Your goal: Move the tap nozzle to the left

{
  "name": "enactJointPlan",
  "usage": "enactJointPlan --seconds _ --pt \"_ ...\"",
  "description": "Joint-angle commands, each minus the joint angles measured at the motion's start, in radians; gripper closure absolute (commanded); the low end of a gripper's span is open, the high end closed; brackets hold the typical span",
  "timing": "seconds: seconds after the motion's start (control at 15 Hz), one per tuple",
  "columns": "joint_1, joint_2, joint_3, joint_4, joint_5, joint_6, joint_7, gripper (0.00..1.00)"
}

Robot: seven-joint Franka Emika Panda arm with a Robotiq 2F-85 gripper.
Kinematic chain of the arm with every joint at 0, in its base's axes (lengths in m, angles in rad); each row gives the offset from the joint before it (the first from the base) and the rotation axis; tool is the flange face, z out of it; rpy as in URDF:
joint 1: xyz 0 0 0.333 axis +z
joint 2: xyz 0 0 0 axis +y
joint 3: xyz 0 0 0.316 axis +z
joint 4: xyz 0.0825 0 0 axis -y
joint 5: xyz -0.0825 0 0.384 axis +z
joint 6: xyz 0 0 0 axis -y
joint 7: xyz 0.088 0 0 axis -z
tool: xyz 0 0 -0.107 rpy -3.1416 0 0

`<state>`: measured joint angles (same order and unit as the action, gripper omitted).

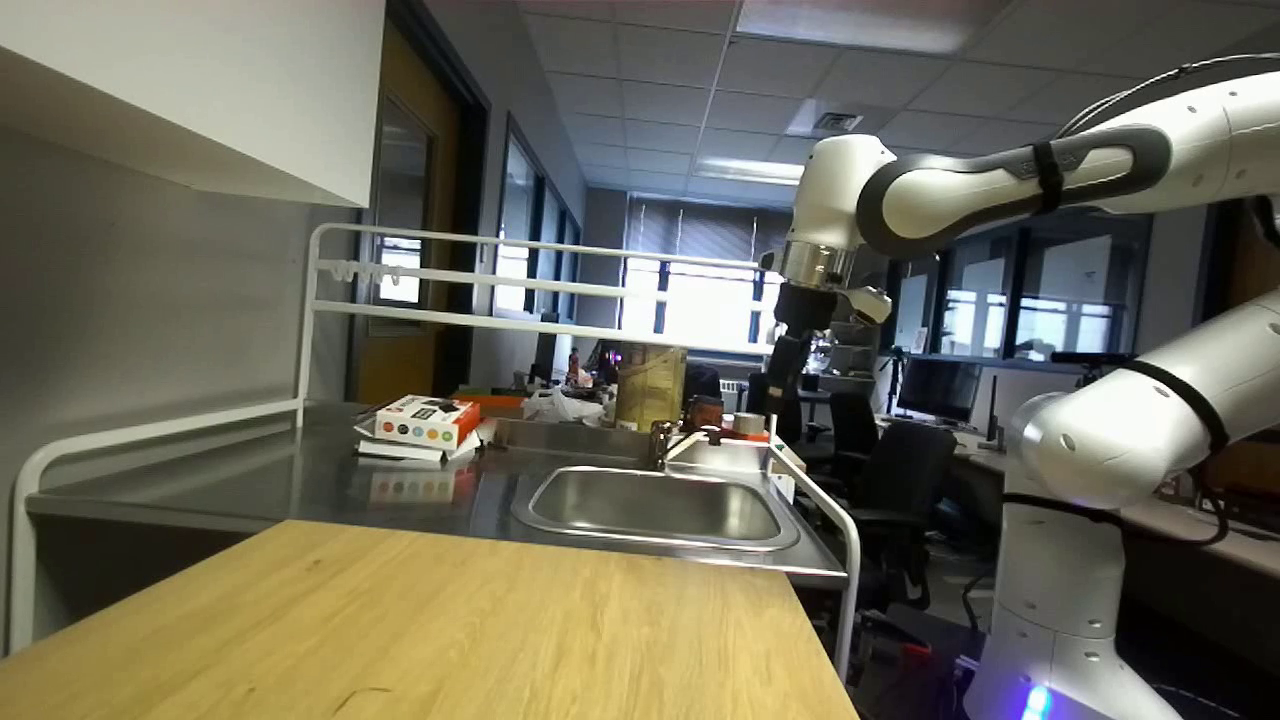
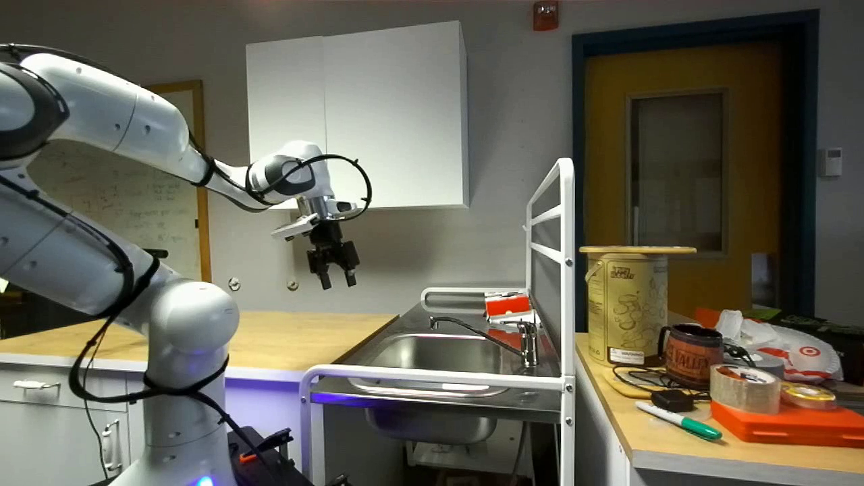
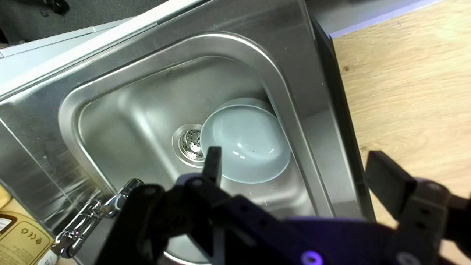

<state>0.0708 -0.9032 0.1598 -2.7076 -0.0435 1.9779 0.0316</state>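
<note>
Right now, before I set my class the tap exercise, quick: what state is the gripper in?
Gripper: open, its fingers wide apart in the wrist view, holding nothing.

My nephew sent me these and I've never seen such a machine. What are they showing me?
The white machine is a robot arm; the black gripper at its end serves as its hand. Two pictures come from cameras outside the robot, in different places; the third comes from its wrist, looking down. That one shows a sink with a pale bowl in it. A tap stands at the sink's edge, and a box lies farther along the steel counter. The gripper is open, holds nothing and isn't touching the tap.
</note>
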Motion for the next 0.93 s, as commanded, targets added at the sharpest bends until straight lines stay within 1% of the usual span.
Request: enactJointPlan --seconds 0.0,0.4,0.87 --pt "0.012 0.002 -0.010 0.003 -0.010 -0.003 0.009 0.00" --pt "0.012 0.002 -0.010 0.003 -0.010 -0.003 0.009 0.00" --pt "-0.019 0.072 -0.024 0.042 -0.014 0.017 0.028 0.00"
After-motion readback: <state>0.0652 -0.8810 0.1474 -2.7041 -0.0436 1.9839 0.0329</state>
